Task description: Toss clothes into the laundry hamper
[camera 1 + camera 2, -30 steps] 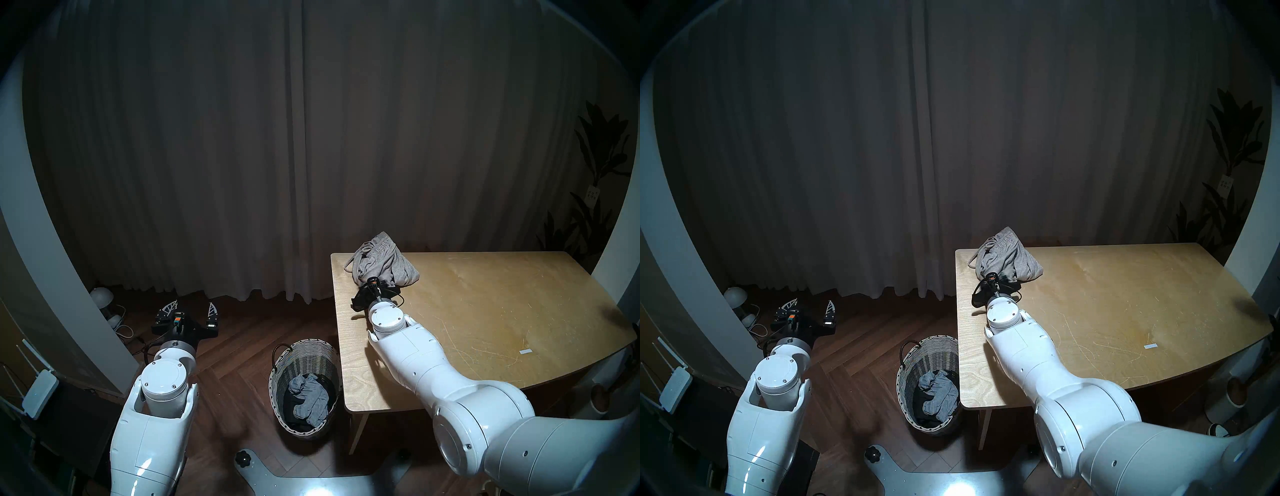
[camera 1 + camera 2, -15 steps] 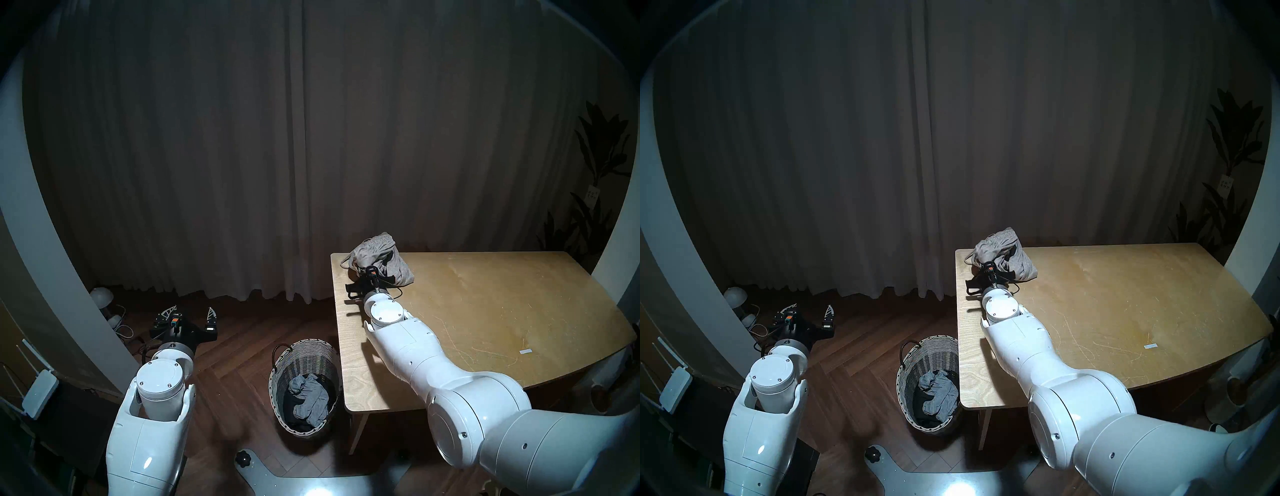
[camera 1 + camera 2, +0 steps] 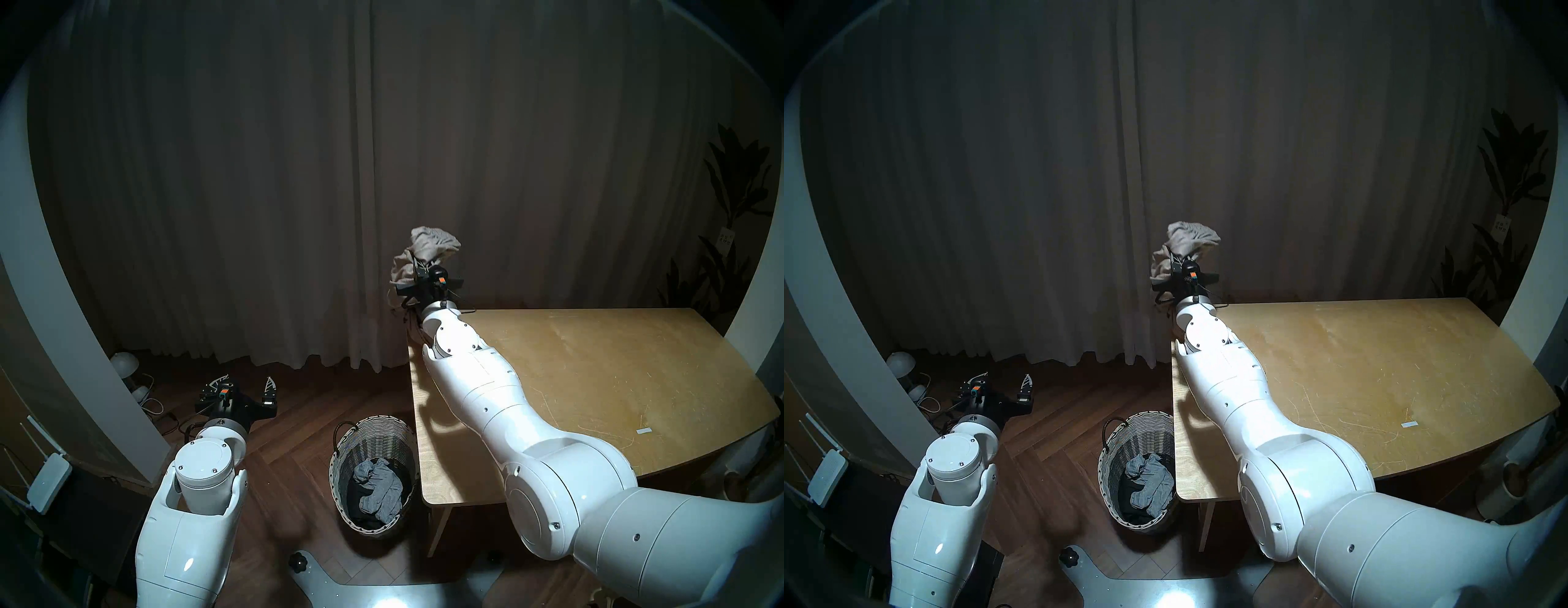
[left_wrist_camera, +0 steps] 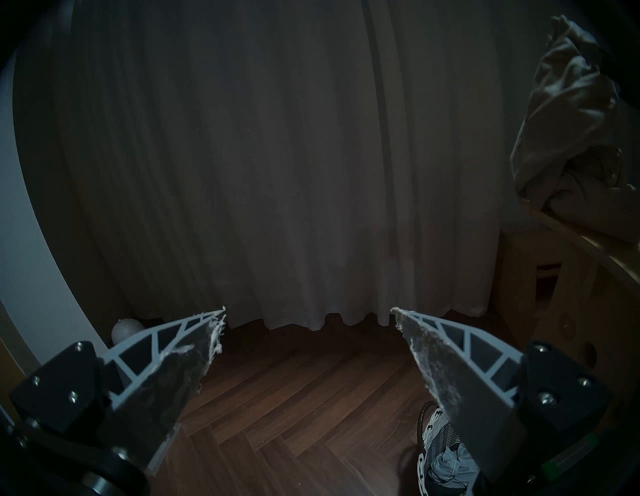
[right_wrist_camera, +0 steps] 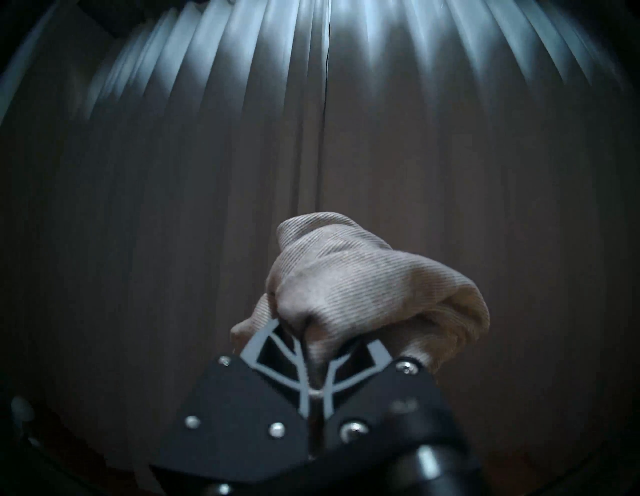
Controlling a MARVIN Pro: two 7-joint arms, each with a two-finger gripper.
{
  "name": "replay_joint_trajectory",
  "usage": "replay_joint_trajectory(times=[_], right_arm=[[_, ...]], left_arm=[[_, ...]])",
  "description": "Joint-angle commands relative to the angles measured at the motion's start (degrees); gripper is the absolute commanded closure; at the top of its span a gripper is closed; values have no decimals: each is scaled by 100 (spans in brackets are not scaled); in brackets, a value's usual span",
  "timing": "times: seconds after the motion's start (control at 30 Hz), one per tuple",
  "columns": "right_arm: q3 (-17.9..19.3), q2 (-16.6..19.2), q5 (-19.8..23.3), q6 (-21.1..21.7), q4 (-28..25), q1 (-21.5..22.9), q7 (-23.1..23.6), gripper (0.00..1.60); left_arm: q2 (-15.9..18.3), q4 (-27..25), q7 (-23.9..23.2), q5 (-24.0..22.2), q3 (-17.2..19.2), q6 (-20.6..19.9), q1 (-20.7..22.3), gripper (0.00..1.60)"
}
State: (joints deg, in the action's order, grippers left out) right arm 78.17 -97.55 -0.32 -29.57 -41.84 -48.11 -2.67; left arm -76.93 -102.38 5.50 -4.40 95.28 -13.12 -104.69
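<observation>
The beige-grey ribbed garment (image 3: pixel 428 250) is hanging in the air above the far left corner of the bench (image 3: pixel 594 382), bunched over the right tool (image 5: pixel 317 363), whose jaws are pressing together on a fold of its cloth; in the right wrist view the ribbed fabric is bulging over the fingers (image 5: pixel 258 346) and draping down on the right side. Its lower folds are trailing down toward the bench edge; whether they are touching it cannot be told. Lower down, the laundry hamper (image 3: pixel 343 446) is standing upright on the wooden floor (image 3: pixel 297 407), just beside the bench's near left edge, with a dark loop handle at its rim. Inside it the small heather-grey garment (image 3: pixel 379 488) is lying crumpled on top of the black garment (image 3: pixel 360 513). The left tool (image 3: pixel 239 388) is hovering over the floor, well apart from the hamper and to its left, with its jaws standing wide apart and gripping nothing. Pale curtains (image 3: pixel 297 191) are hanging behind everything.
</observation>
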Motion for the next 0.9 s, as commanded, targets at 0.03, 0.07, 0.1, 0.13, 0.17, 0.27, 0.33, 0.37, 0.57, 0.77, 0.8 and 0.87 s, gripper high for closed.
replay_joint_trajectory(times=[0.03,0.07,0.1,0.13,0.17,0.27,0.33,0.37,0.57,0.77,0.8,0.87], right_arm=[[-118,-385,153,-493,-667,247,221,160],[-157,-432,177,-541,-759,235,263,160],[-185,-476,196,-581,-755,245,291,160],[-226,-527,218,-627,-865,235,329,160],[-258,-573,238,-668,-894,243,359,160],[-374,-747,320,-798,-1111,277,457,160],[-445,-870,378,-902,-1178,346,511,160],[-476,-911,402,-926,-1348,338,532,160],[-617,-1210,580,-1151,-1580,602,613,160],[-651,-1395,781,-1291,-1928,744,630,160],[-659,-1417,811,-1304,-2015,741,632,160],[-674,-1450,876,-1310,-2221,700,635,160]], left_arm=[[21,-103,16,5,26,30,71,0],[20,-102,15,-2,24,31,68,0],[20,-102,15,-6,23,31,65,0],[19,-101,16,-11,22,31,59,0],[19,-102,16,-16,21,32,54,0],[18,-107,23,-28,29,33,21,0],[16,-115,32,-35,43,36,-11,0],[15,-120,35,-38,49,37,-28,0],[-1,-169,75,-51,91,51,-147,0],[-14,-289,148,-61,128,83,-270,0],[-16,-312,161,-61,132,89,-291,0],[-20,-368,188,-62,139,100,-338,0]])
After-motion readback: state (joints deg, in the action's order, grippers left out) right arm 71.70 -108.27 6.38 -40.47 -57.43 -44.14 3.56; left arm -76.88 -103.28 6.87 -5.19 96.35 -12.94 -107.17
